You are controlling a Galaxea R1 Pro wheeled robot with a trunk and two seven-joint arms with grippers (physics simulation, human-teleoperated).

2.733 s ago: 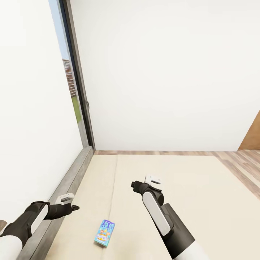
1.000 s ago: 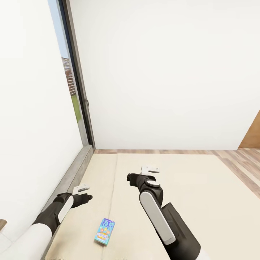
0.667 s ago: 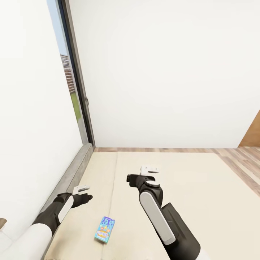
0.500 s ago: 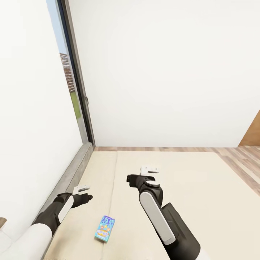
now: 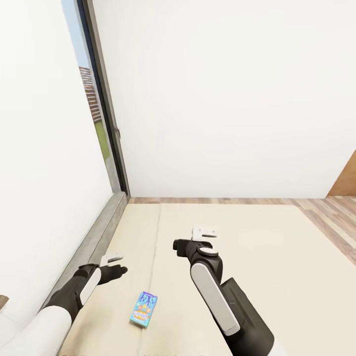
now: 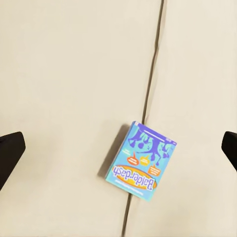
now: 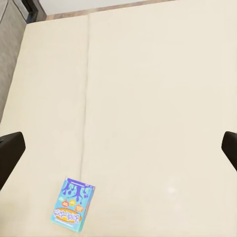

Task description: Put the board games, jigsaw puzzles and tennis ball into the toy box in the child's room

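A small blue cartoon-printed board game [image 5: 144, 309] lies flat on the cream bed [image 5: 267, 257], right on the lengthwise seam. My left gripper [image 5: 119, 270] hovers over the bed just left of it and a little beyond. In the left wrist view the game [image 6: 142, 167] sits between the wide-apart black fingertips [image 6: 10, 153], so that gripper [image 6: 120, 150] is open and empty. My right gripper [image 5: 178, 245] hangs farther up the bed, right of the seam. It [image 7: 120, 148] is open too, and the game [image 7: 73, 201] lies well off to one side of it.
A dark-framed window [image 5: 106, 123] and a grey ledge [image 5: 96, 235] run along the bed's left side. A white wall stands beyond the bed. Wood floor [image 5: 326, 212] and a brown door [image 5: 347, 180] lie to the right.
Since the oldest frame my left arm has swung from over the grey ledge in over the bed, and the right gripper reached slightly farther. Over the last second only the camera shifted a little.
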